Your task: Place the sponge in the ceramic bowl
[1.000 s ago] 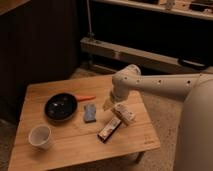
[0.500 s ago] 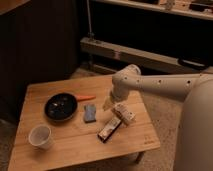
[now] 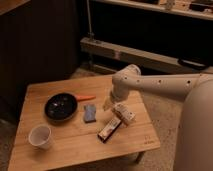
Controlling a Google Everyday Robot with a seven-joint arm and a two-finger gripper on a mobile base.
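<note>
The sponge [image 3: 90, 113], a small flat blue-grey pad, lies on the wooden table [image 3: 60, 147] just right of the ceramic bowl [image 3: 60, 106], a shallow black dish with faint light specks. The two look close together, nearly touching. My gripper [image 3: 107, 103] hangs at the end of the white arm, just right of and slightly above the sponge, over the table's middle. Nothing is visibly held in it.
A white cup [image 3: 40, 136] stands at the front left. A long dark-and-tan box [image 3: 109, 129] and a white-labelled packet [image 3: 124, 113] lie right of the sponge under the arm. A thin orange item [image 3: 85, 97] lies just right of the bowl. A dark shelf stands behind the table.
</note>
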